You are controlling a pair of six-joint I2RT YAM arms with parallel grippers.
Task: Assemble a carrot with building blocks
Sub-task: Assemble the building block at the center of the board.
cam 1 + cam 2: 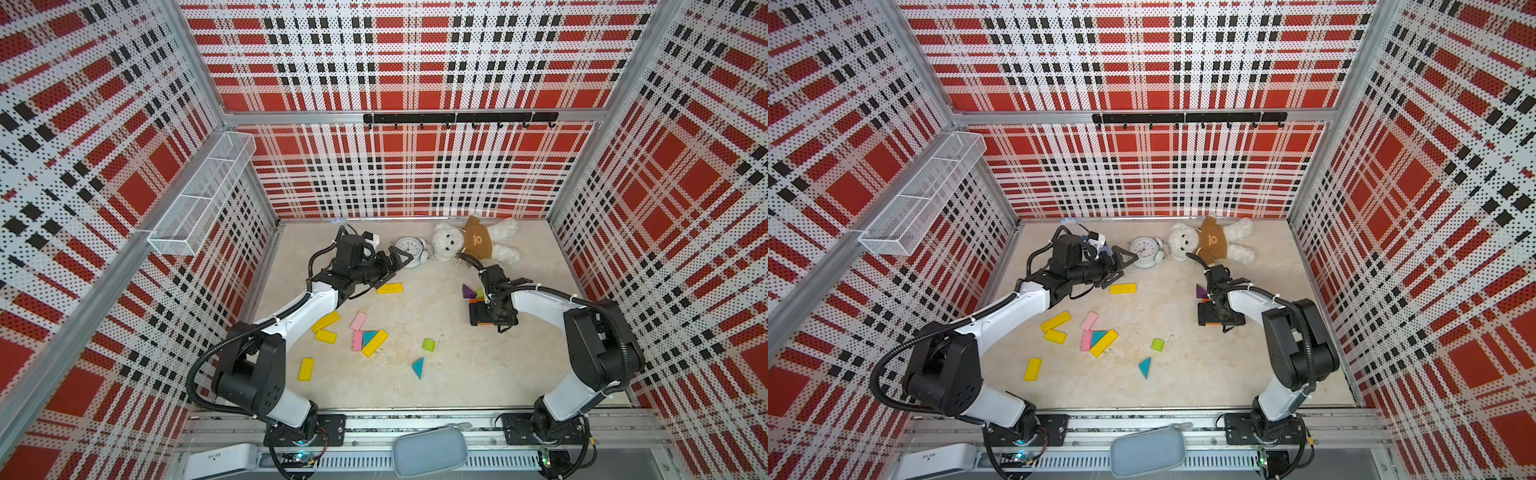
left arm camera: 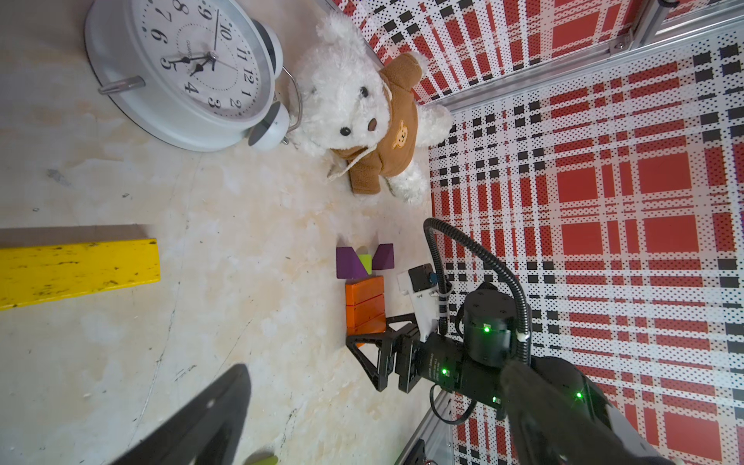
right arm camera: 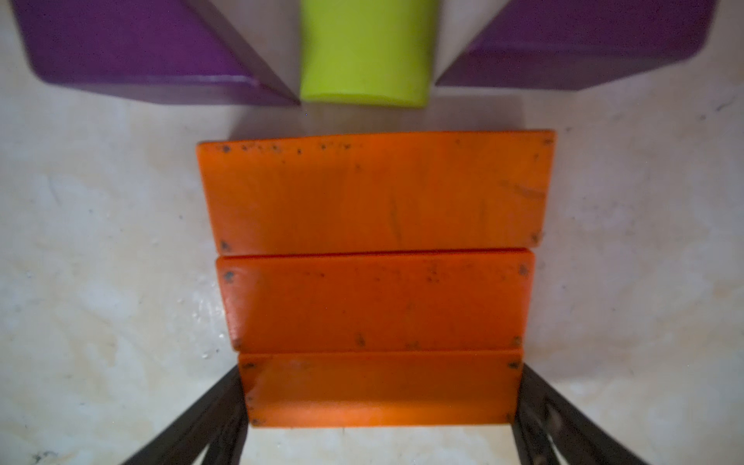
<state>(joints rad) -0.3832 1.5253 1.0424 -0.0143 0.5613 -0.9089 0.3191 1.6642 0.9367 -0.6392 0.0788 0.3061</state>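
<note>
On the bench (image 3: 80, 241), a carrot shape is being formed by three bars lying edge to edge: the far orange bar (image 3: 374, 193), the middle orange bar (image 3: 374, 302) and the near orange bar (image 3: 378, 388). Just past the far one, across a small gap, a lime-green stub (image 3: 364, 52) is being flanked by two purple triangles (image 3: 133, 44) (image 3: 583, 44). The right jaws are being held wide apart, one at each end of the near orange bar; whether it is being touched cannot be told. The left jaws are being held spread and empty above the bench, near a yellow bar (image 1: 389, 288) and a white alarm clock (image 1: 409, 248), with a teddy bear (image 1: 446, 241) lying beside the clock. Well apart from the carrot shape, loose blocks are lying scattered: more yellow bars (image 1: 325, 321) (image 1: 326, 336) (image 1: 306, 369) (image 1: 374, 343), pink bars (image 1: 358, 321) (image 1: 357, 340), teal triangles (image 1: 369, 337) (image 1: 418, 368) and a second green stub (image 1: 428, 344)
</note>
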